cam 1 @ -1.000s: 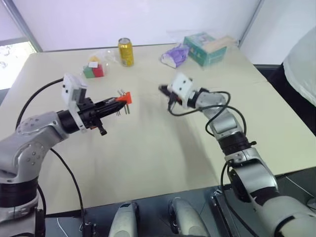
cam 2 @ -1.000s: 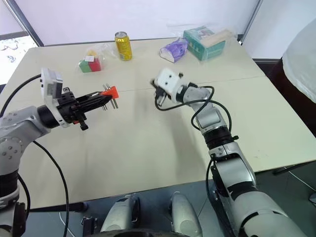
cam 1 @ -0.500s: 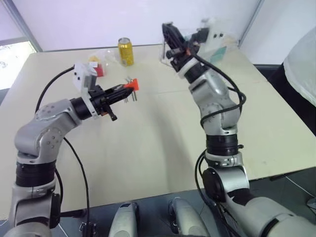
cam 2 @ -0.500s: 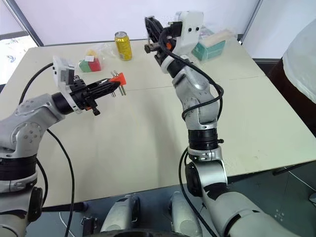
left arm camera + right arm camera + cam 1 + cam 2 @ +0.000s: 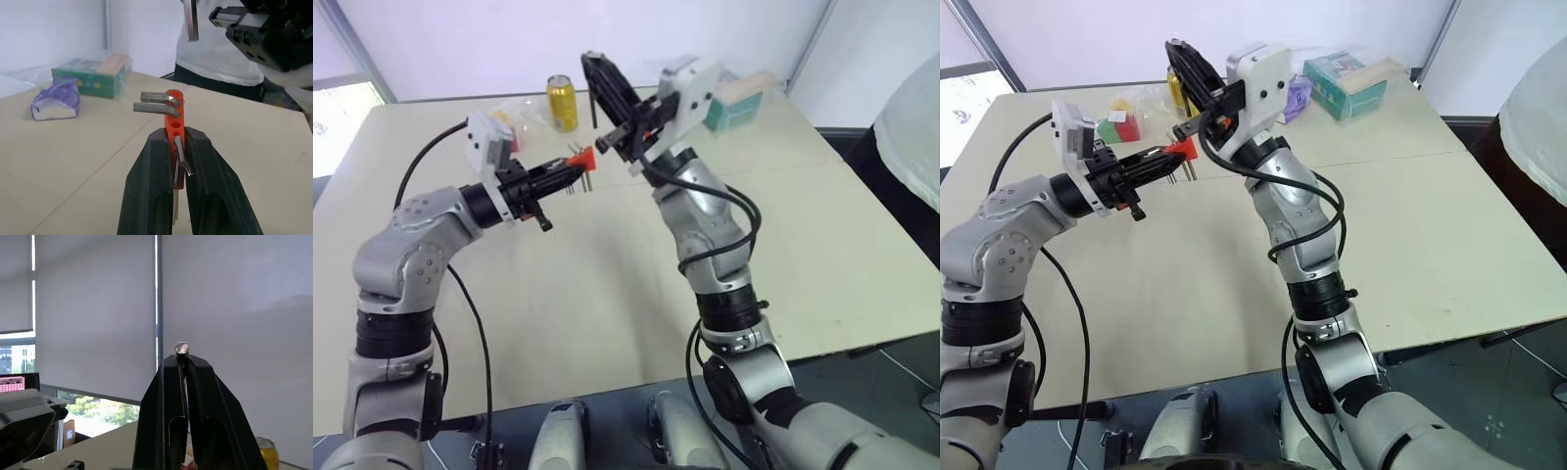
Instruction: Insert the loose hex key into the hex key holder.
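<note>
Both claws were clamped, left on the holder, right on the key, so we needed the key's tip lined up with a free hole.

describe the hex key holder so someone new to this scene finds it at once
Start at the beige table and follow the robot's left arm to its black left tool, raised above the tabletop. Pinched there is the hex key holder, a small orange-red block. Unlike the red-and-green blocks by the yellow can, grey metal keys stick out of it.
</note>
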